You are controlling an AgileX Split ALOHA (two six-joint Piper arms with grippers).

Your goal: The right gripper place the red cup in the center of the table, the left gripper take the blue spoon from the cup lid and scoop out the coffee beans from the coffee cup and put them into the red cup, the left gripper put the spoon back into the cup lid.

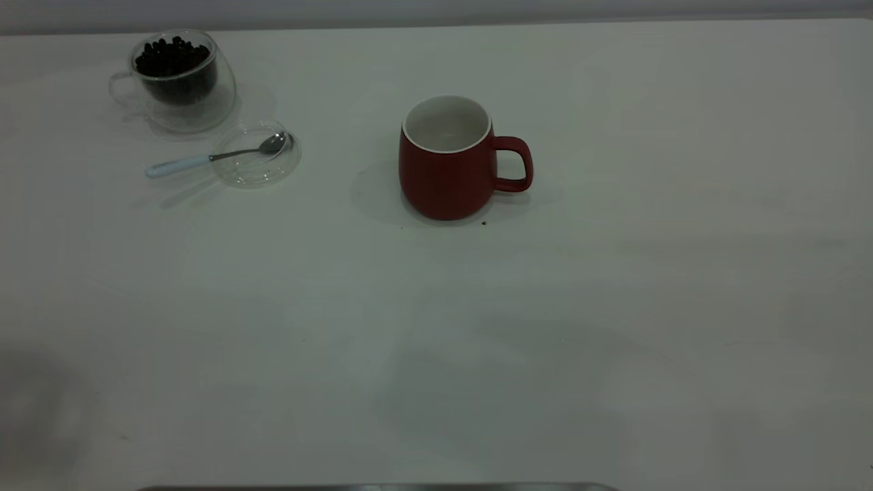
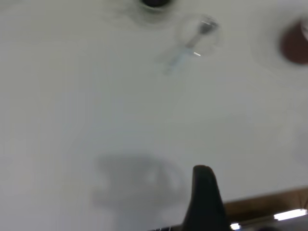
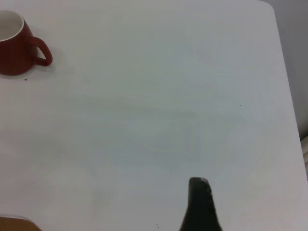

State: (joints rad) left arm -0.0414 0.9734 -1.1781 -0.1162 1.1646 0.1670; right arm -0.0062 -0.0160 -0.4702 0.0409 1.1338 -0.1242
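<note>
The red cup (image 1: 447, 164) stands upright near the middle of the white table (image 1: 436, 341), handle to the right, its white inside bare; it also shows in the right wrist view (image 3: 14, 45). At the far left the clear coffee cup (image 1: 177, 78) holds a heap of coffee beans (image 1: 172, 58). Just in front of it lies the cup lid (image 1: 256, 160) with the blue spoon (image 1: 204, 158) resting in it, bowl on the lid, handle pointing left. Neither gripper appears in the exterior view. My left gripper (image 2: 203, 173) and right gripper (image 3: 198, 185) each show only a black tip, far from everything.
A tiny dark speck (image 1: 484, 223) lies on the table by the red cup's base. A grey strip (image 1: 375, 487) runs along the near edge. The table's side edge (image 3: 288, 96) shows in the right wrist view.
</note>
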